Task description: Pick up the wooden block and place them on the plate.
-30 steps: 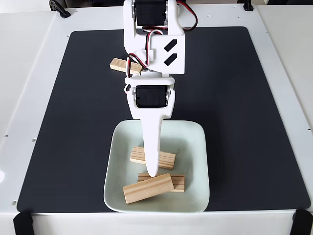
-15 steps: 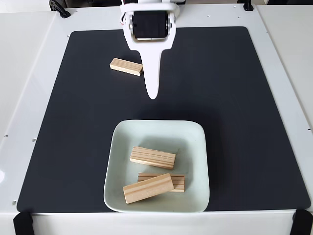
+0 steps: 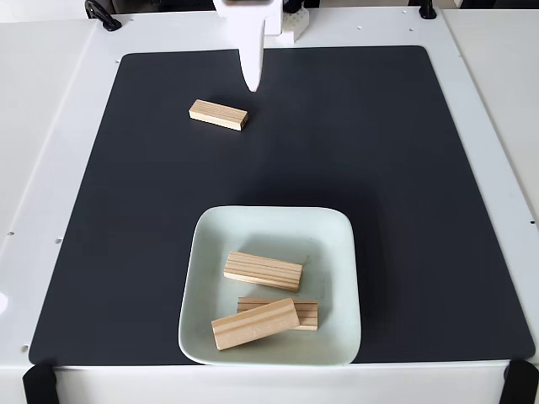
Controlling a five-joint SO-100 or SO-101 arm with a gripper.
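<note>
— counting three wooden blocks [image 3: 263,270] in the plate [image 3: 337,244], we see the front one leaning on another.
— we see a fourth block [image 3: 218,114] on the black mat [image 3: 404,151], near the gripper [image 3: 251,82]; we cannot tell whether its fingers are apart.

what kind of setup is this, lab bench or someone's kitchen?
Looks like a tabletop robot test bench, not a kitchen: a black mat on a white table, a plate of wooden blocks as props.
</note>
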